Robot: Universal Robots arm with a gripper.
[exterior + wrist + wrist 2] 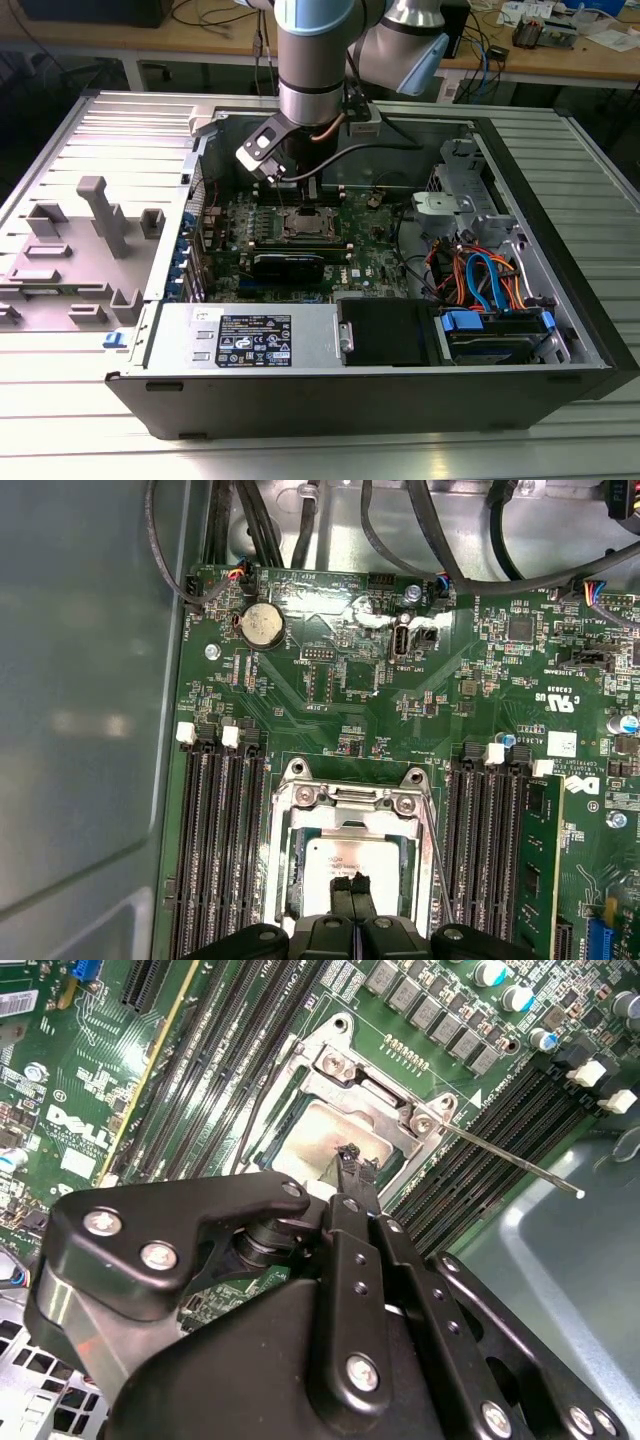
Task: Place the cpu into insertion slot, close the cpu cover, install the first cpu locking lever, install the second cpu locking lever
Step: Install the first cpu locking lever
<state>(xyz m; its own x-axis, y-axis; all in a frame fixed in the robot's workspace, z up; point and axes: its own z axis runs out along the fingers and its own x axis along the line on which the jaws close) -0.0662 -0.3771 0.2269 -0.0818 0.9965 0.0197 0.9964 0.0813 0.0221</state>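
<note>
Inside the open case (pixel 380 405): green motherboard (pixel 330 695) facing up; the case rests on the slatted bench (pixel 60 430).
Hand (pixel 351 884): clenched, tips together with nothing between them, poised right over the cpu (pixel 340 855).
Cpu: seated in the insertion slot (pixel 297 875), between rows of memory strips (pixel 225 850).
Cpu cover (pixel 345 823): lying flat, framing the cpu.
Locking lever (pixel 510 1160): thin rod slanting free of the socket corner.
</note>
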